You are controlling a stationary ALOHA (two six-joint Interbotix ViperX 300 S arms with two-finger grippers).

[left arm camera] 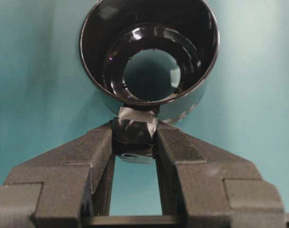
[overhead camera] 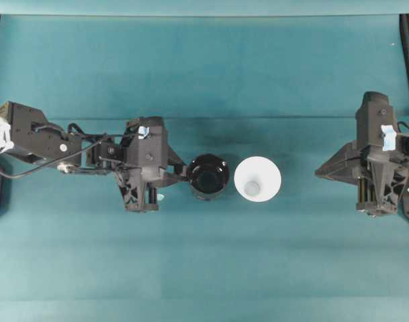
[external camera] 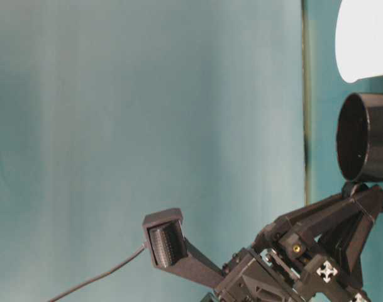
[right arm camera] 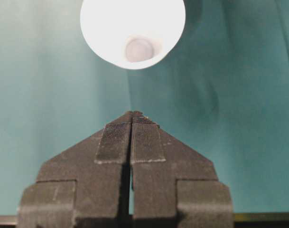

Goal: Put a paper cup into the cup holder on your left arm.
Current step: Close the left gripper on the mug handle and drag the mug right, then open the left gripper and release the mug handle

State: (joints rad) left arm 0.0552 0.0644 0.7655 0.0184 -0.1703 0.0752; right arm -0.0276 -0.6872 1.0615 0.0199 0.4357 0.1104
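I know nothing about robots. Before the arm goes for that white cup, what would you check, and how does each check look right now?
1. Plain white conical paper cup upright, mouth up: ok.
2. Glossy black round cup holder gripped by its taped handle in the left end effector: ok.
3. Holder free of contents: ok, nothing inside.
4. Right end effector open for grasping: not ok, its jaws are shut.
5. Teal tabletop between the right end effector and the cup unobstructed: ok.
6. Holder level enough to receive the cup: cannot tell.
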